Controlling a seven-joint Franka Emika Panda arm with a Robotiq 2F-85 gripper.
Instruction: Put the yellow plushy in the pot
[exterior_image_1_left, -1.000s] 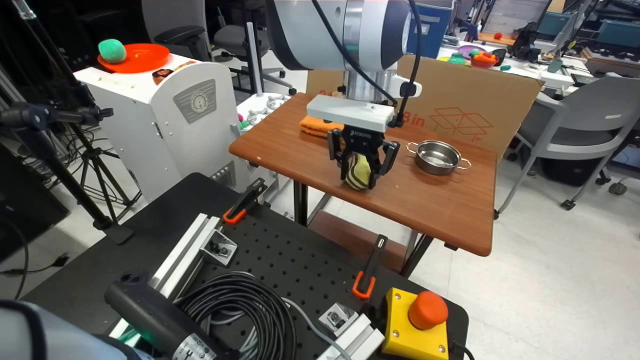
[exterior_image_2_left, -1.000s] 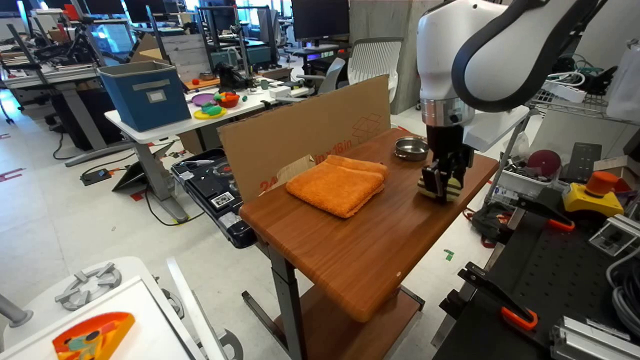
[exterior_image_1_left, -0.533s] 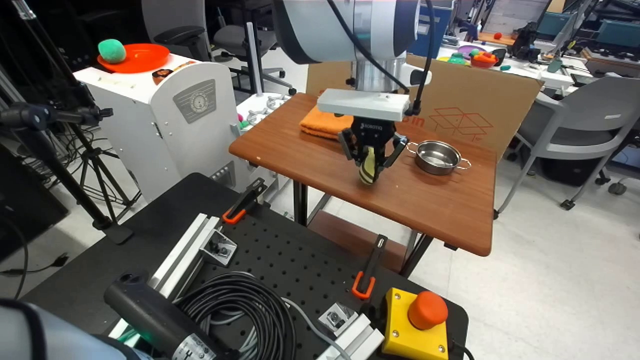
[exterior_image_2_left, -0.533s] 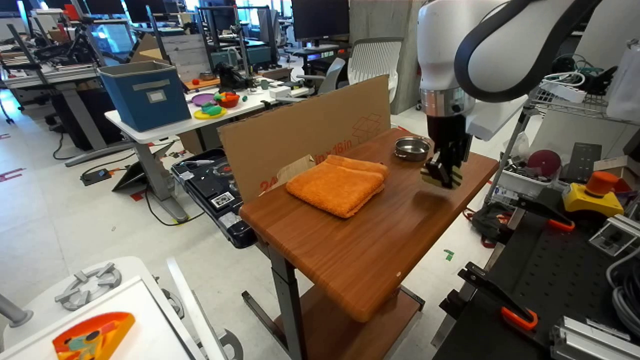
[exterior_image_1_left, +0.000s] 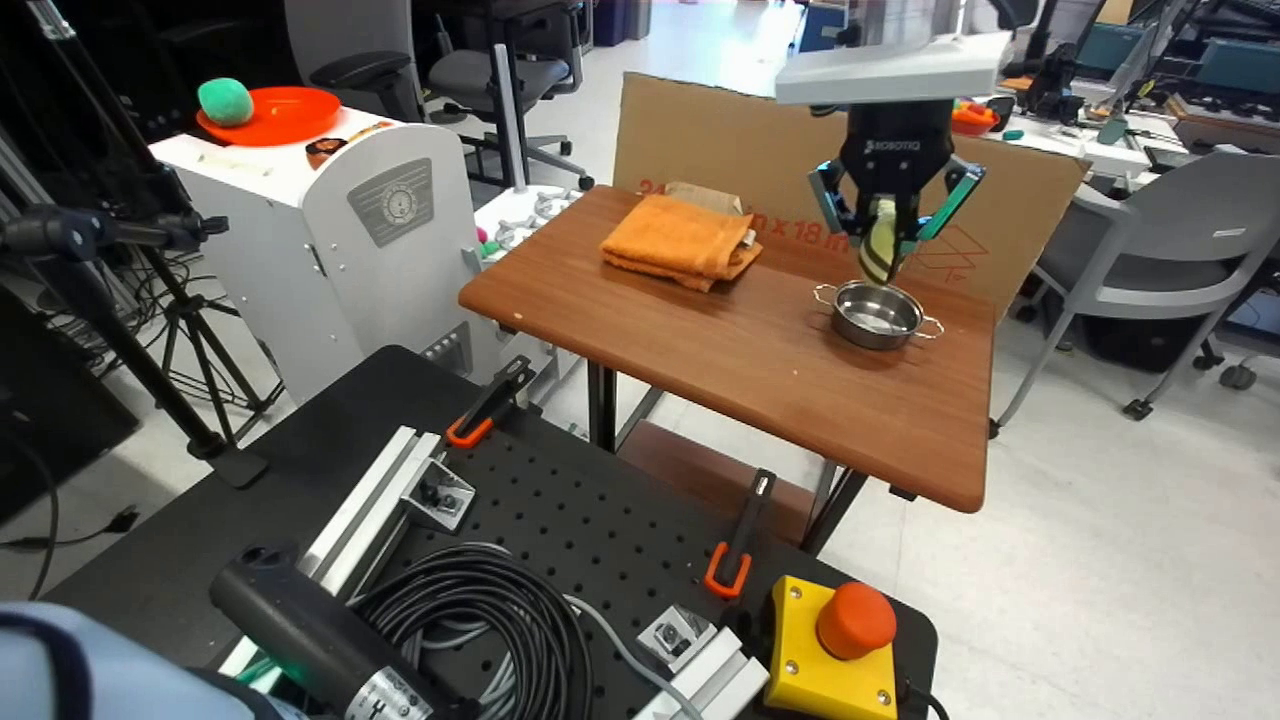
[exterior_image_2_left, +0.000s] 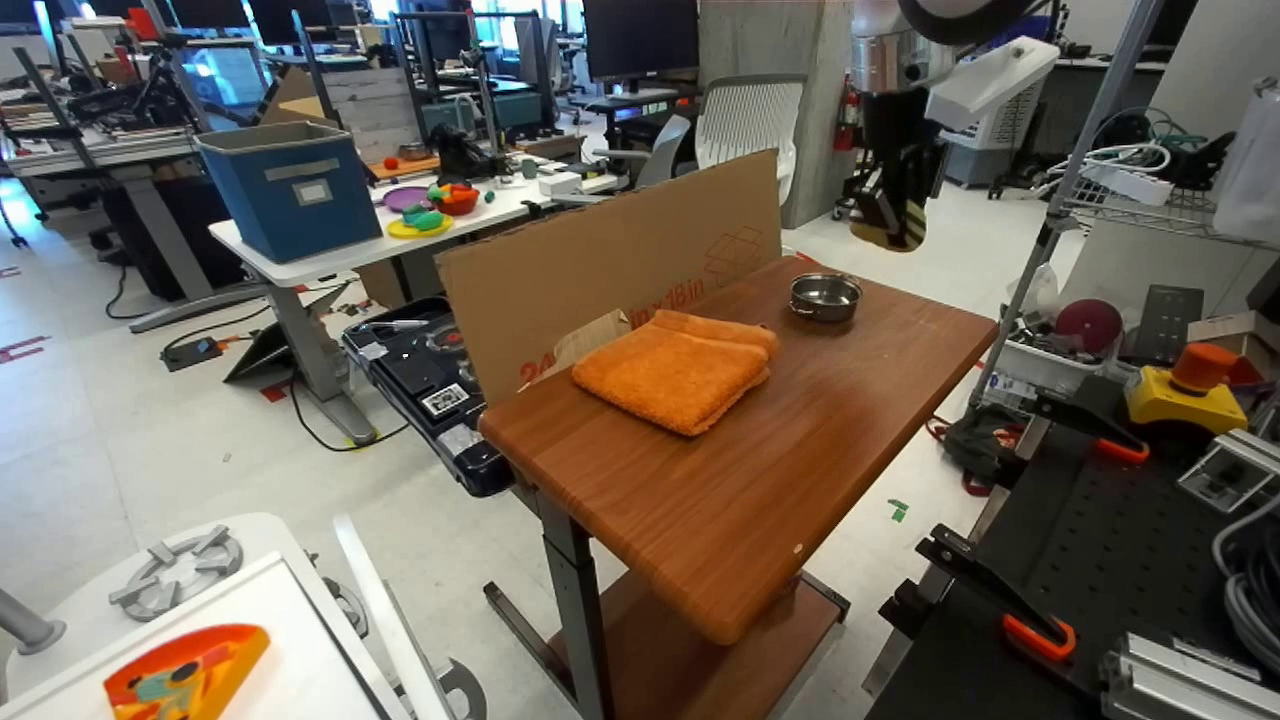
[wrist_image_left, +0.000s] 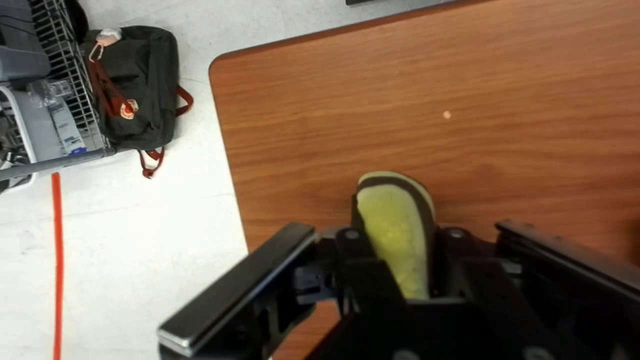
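Observation:
The yellow plushy (exterior_image_1_left: 878, 258), pale yellow-green with dark stripes, hangs well above the table, squeezed in my gripper (exterior_image_1_left: 884, 236). In the wrist view, the plushy (wrist_image_left: 395, 225) pokes out between the two black fingers, which press on it from both sides. The silver pot (exterior_image_1_left: 868, 338) stands upright on the right part of the table, its inside bare. In an exterior view the plushy appears just over the pot's far rim; in an exterior view it hangs above and to the right of the pot (exterior_image_2_left: 824, 310). The pot is out of the wrist view.
A folded orange cloth (exterior_image_1_left: 670, 235) lies on the brown table (exterior_image_1_left: 720, 350), left of the pot. An upright cardboard sheet (exterior_image_2_left: 620, 240) runs along the table's back edge, close behind the pot. In the wrist view the table's edge borders pale floor, with a dark backpack (wrist_image_left: 140, 85) there.
My gripper has shut on the plushy and lifted it off the table. It has moved up and across toward the pot. The pot and the cloth stay where they were.

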